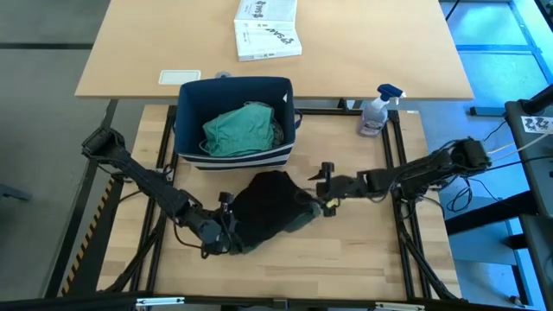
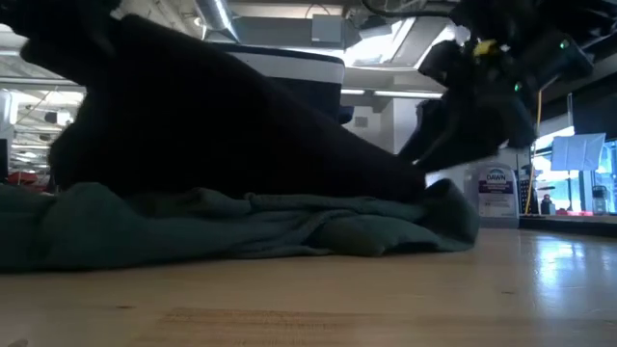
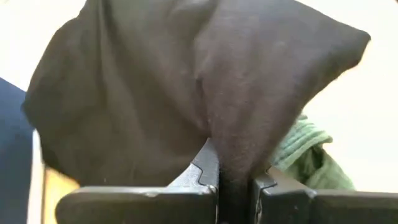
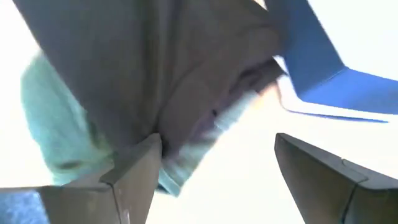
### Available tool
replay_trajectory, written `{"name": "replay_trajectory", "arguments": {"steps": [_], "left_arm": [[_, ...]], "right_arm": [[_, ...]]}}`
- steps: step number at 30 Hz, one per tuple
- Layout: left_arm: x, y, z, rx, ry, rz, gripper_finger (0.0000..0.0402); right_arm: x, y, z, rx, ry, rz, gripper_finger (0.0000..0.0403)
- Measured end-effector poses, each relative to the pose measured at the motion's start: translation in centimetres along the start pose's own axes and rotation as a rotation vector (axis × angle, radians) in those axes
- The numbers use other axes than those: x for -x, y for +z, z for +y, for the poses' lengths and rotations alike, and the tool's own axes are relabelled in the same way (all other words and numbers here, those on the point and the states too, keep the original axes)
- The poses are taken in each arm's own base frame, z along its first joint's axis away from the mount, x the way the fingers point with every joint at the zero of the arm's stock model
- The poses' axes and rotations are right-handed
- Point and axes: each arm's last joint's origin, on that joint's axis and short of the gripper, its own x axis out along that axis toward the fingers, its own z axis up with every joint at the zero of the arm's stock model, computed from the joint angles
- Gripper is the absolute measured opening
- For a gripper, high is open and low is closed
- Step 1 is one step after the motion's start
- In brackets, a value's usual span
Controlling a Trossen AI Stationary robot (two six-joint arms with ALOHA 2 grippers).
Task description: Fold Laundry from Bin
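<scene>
Black T-shirt [image 1: 263,210] lies heaped on the wooden table [image 1: 363,259] just in front of the navy bin [image 1: 192,105], draped over an olive-green piece [image 2: 241,231] under it. It looks limp and light, so I judge it will sag and bunch wherever unsupported; hems or shoulder seams are the places to take it. My left gripper [image 3: 235,186] is clamped on a fold at its near edge. My right gripper [image 4: 214,162] stands with fingers wide apart at the shirt's far side, holding nothing. A teal garment [image 1: 244,130] waits in the bin.
</scene>
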Motion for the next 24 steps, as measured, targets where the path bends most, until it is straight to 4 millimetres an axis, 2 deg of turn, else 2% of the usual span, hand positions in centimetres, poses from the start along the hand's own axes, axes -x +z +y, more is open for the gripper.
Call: {"name": "replay_trajectory", "arguments": {"steps": [5,10,18,24], "left_arm": [[0.7,0.2,-0.2,0.022,-0.004,-0.031,0.0012],[2.2,0.7,0.6,0.061,0.021,-0.095,0.0012],[5.1,1.4,2.2,0.113,0.085,-0.218,0.0012],[5.3,1.5,2.9,0.126,0.126,-0.231,0.0012]], "right_arm": [[-1.1,-0.3,0.4,0.136,-0.181,0.036,0.0309],[-1.6,-0.6,0.2,0.287,-0.237,0.08,0.0309],[-4.3,-0.8,-0.9,0.321,-0.187,-0.011,0.0309],[-5.6,-0.4,-0.9,0.322,-0.16,-0.126,0.0309]]}}
